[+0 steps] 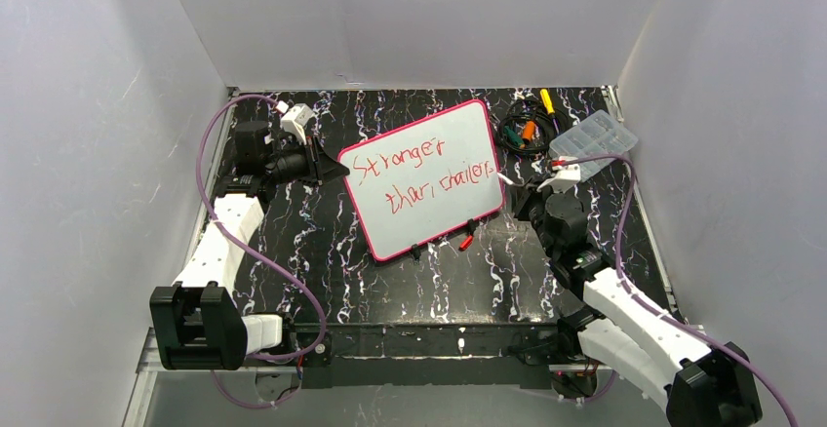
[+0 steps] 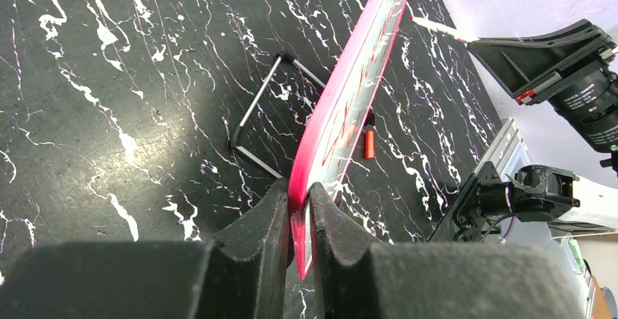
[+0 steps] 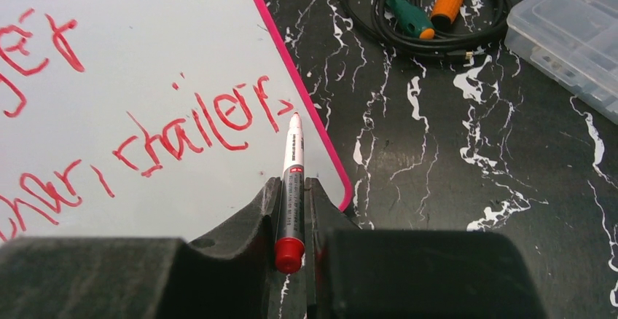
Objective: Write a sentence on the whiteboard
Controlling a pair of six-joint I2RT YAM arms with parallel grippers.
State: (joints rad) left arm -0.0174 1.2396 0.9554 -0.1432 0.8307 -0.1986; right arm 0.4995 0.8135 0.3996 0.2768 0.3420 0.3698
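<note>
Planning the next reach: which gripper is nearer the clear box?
Right. The right gripper, shut on the marker, sits just near-left of the box. The left gripper clamps the whiteboard at its opposite edge, the whole board away.

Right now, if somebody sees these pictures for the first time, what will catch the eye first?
The pink-bordered whiteboard stands out in the middle of the black marbled table, with the sentence in red handwriting across it. The left gripper is shut on the board's left edge. The right gripper holds a red marker, its tip by the end of the last word, near the right border.
</note>
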